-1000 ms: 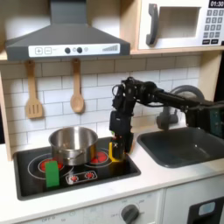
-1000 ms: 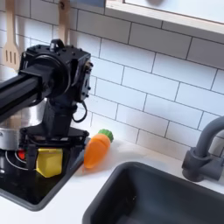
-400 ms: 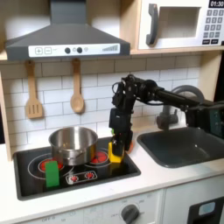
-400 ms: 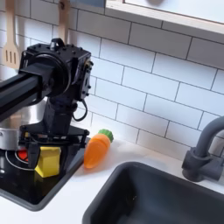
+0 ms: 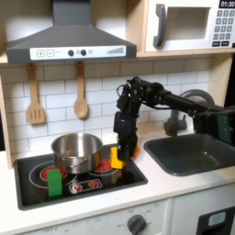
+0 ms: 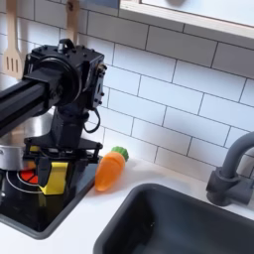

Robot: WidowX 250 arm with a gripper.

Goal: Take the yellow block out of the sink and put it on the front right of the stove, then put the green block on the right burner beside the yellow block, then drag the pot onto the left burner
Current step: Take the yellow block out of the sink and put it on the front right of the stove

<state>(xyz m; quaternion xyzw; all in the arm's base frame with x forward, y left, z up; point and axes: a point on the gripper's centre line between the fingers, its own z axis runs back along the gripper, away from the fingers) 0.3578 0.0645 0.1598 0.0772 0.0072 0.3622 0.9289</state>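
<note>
My gripper (image 5: pixel 118 152) (image 6: pixel 54 162) hangs over the right end of the black stove (image 5: pixel 83 188), shut on the yellow block (image 5: pixel 116 158) (image 6: pixel 54 177). The block sits on the stove top by the right burner (image 5: pixel 105 166), whose red rings are partly hidden. The green block (image 5: pixel 55 181) stands upright at the stove's front left, on the edge of the left burner (image 5: pixel 42 171). The steel pot (image 5: pixel 77 151) (image 6: pixel 14 151) rests at the back middle of the stove, left of the gripper in the first exterior view.
An orange carrot toy (image 6: pixel 109 170) lies on the counter between stove and sink (image 5: pixel 195 152) (image 6: pixel 189 223). A grey faucet (image 6: pixel 232 175) stands behind the sink. Wooden utensils (image 5: pixel 35 96) hang on the tiled wall; a range hood (image 5: pixel 69 41) is overhead.
The gripper has shifted slightly left over the stove, moving the yellow block with it. Pot, green block and carrot have not moved.
</note>
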